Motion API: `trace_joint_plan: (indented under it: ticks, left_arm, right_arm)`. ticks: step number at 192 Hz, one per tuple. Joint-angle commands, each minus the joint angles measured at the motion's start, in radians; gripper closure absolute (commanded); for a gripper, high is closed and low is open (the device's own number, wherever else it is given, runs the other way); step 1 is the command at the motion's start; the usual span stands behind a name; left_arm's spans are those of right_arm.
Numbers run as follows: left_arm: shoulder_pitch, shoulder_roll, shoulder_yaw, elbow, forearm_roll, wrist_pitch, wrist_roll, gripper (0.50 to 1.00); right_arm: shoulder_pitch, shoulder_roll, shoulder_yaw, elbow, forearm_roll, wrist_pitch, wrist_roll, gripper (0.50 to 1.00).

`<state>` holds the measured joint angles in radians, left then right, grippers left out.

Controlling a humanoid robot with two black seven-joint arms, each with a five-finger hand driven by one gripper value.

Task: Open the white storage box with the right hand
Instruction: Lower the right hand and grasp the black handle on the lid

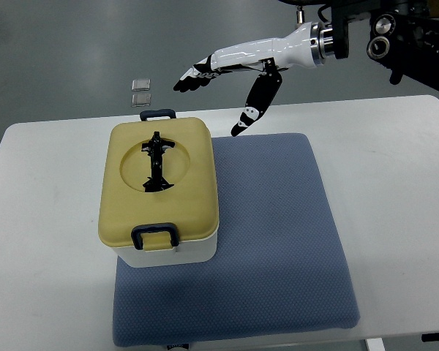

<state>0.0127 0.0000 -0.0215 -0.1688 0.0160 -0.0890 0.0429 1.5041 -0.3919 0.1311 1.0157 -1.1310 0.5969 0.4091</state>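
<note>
White table [44, 219], blue mat [278, 256], white storage box [159, 191] with closed yellow lid, right hand [227, 80] above, fingers spread, empty

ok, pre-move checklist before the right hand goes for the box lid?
1. Right hand empty, fingers spread: ok.
2. Hand at the box: not ok, it hovers beyond the far edge, touching nothing.
3. Storage box upright on the blue mat: ok.
4. Yellow lid closed and seated: ok.
5. Near latch and far latch released: cannot tell.
6. Black handle folded flat in the lid recess, nothing on top: ok.
</note>
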Motion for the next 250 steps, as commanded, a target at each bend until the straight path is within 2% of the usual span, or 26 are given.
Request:
trace_joint_plan:
  ticks: [1, 40, 87, 131, 159, 224, 238, 250]
  left_arm:
    - [0.0, 0.0, 0.0, 0.0, -0.001, 0.0, 0.0, 0.5]
    - [0.0, 0.0, 0.0, 0.0, 0.001, 0.0, 0.0, 0.5]
    - [0.0, 0.0, 0.0, 0.0, -0.001, 0.0, 0.0, 0.5]
    - [0.0, 0.0, 0.0, 0.0, -0.001, 0.0, 0.0, 0.5]
    - [0.0, 0.0, 0.0, 0.0, -0.001, 0.0, 0.0, 0.5]
    - [0.0, 0.0, 0.0, 0.0, -0.001, 0.0, 0.0, 0.5]
    - [0.0, 0.0, 0.0, 0.0, -0.001, 0.0, 0.0, 0.5]
    - [0.0, 0.0, 0.0, 0.0, -0.001, 0.0, 0.0, 0.5]
  right_arm:
    - [0.07, 0.064, -0.06, 0.0, -0.046, -0.008, 0.0, 0.576]
    - [0.151, 0.196, -0.119, -0.009, -0.111, -0.081, 0.0, 0.579]
    - [0.174, 0.234, -0.205, -0.017, -0.216, -0.184, 0.002, 0.583]
    - [0.163, 0.245, -0.215, -0.019, -0.224, -0.195, 0.002, 0.599]
    - [0.157, 0.266, -0.218, -0.023, -0.236, -0.224, 0.002, 0.664]
    - [0.145, 0.294, -0.235, -0.042, -0.237, -0.247, 0.002, 0.705]
    - [0.145, 0.295, -0.241, -0.042, -0.237, -0.247, 0.004, 0.738]
    - [0.145, 0.295, -0.246, -0.043, -0.237, -0.249, 0.004, 0.744]
